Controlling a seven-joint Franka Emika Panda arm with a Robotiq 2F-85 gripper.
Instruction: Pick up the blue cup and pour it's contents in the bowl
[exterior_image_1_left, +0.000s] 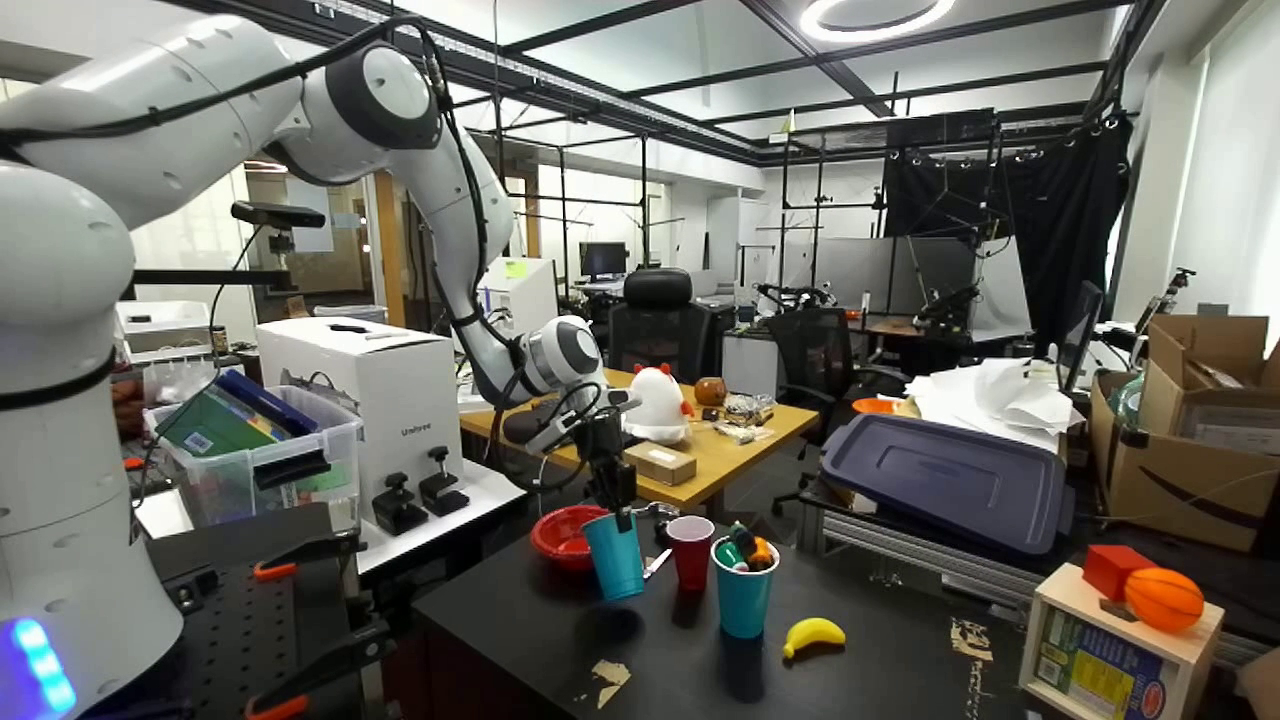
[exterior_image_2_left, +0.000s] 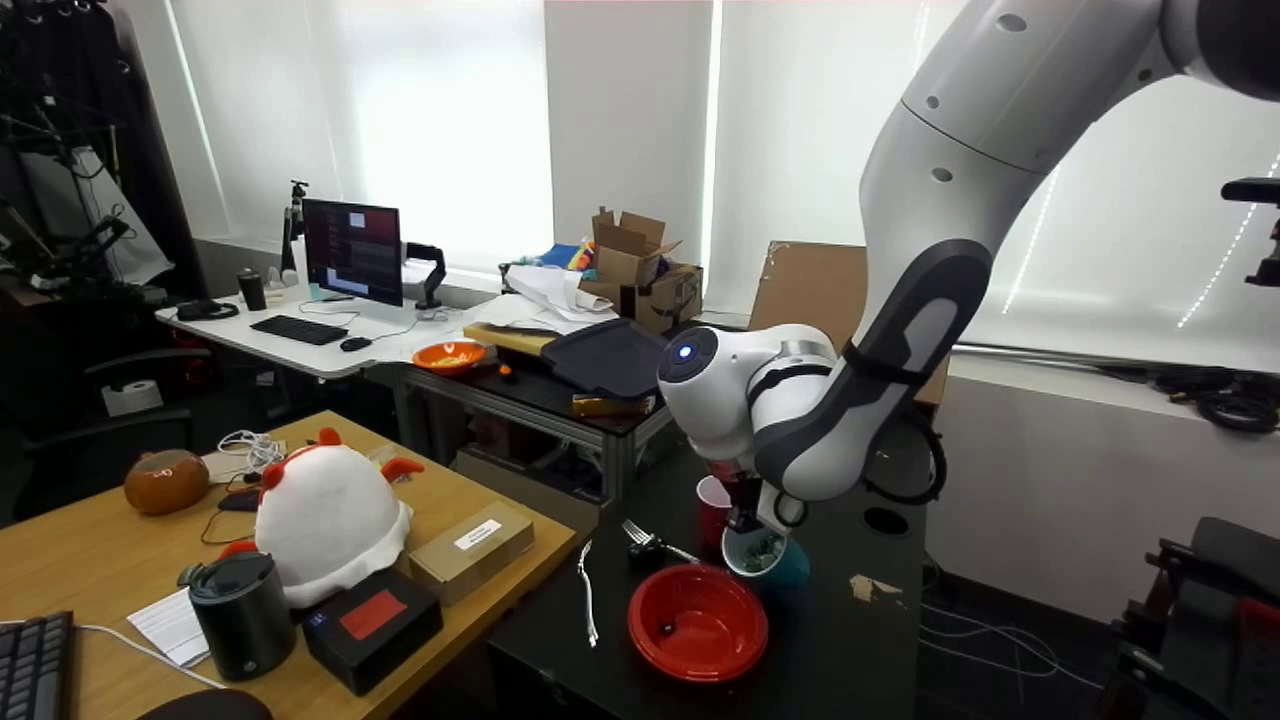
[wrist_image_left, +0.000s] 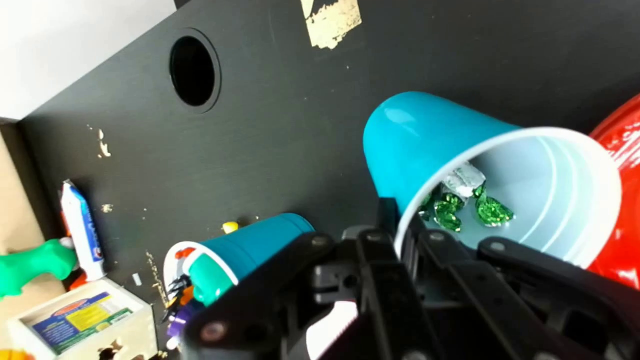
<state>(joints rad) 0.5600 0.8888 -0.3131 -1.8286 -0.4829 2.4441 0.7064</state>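
Bright and crowded around me
Overhead I have a ring light (exterior_image_1_left: 870, 35) and dark beams (exterior_image_1_left: 825, 60); beyond the wooden table (exterior_image_2_left: 70, 545) stands a black office chair (exterior_image_1_left: 658, 338), a black curtain (exterior_image_1_left: 1070, 200) hangs farther back, and pale window shades (exterior_image_2_left: 450, 120) glow behind a white desk (exterior_image_2_left: 408, 343).

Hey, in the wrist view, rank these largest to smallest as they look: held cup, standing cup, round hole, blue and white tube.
1. Held cup, probably nearer the camera
2. Standing cup, partly hidden
3. Round hole and blue and white tube, left unranked: the hole is wider, the tube longer
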